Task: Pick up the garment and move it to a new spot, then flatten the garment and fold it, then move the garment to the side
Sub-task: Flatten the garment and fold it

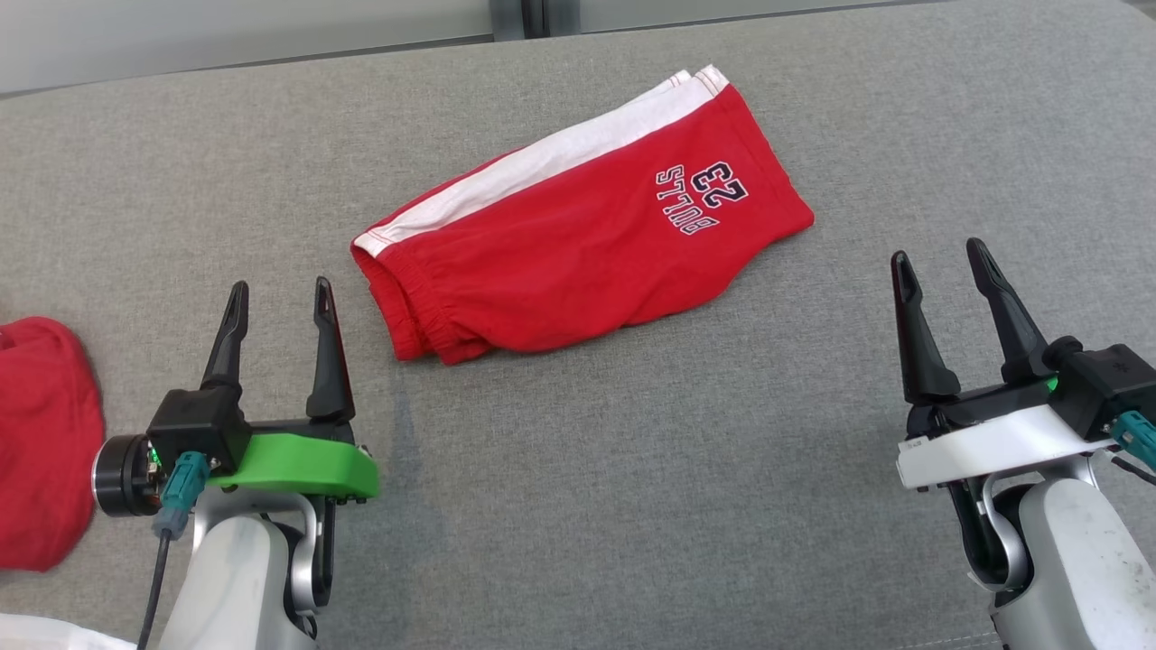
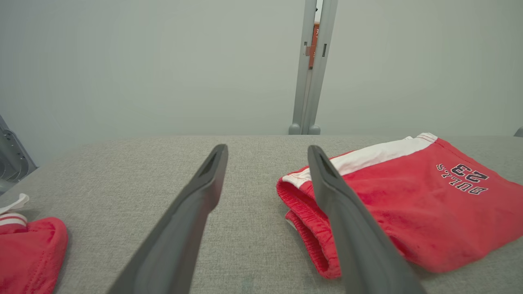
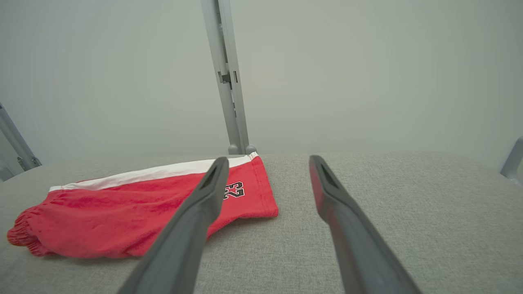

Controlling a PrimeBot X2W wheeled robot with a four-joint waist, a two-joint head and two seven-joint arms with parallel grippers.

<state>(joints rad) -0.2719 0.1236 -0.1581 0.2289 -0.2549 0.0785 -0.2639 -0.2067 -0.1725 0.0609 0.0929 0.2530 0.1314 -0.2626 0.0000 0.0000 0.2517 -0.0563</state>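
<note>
step: shorts [image 1: 578, 244] mid-frame look folded, so the side move seems due | left claw [image 1: 281, 287] open, empty | right claw [image 1: 937, 251] open, empty | next: right claw reaches up-frame and pinches the right end

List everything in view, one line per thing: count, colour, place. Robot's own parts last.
red shorts: one, red with a white side stripe and dark "BULLS 23" print, folded, mid-table
second red garment: one, red, left table edge, partly cut off
white fabric: one piece, white, lower left corner, kind unclear
table: one, grey cloth-covered, under everything
post: one, grey metal, behind the table
wall: pale grey-green, background
left gripper: one, dark fingers on a green mount, lower left, open, empty
right gripper: one, dark fingers on a white mount, lower right, open, empty
</note>
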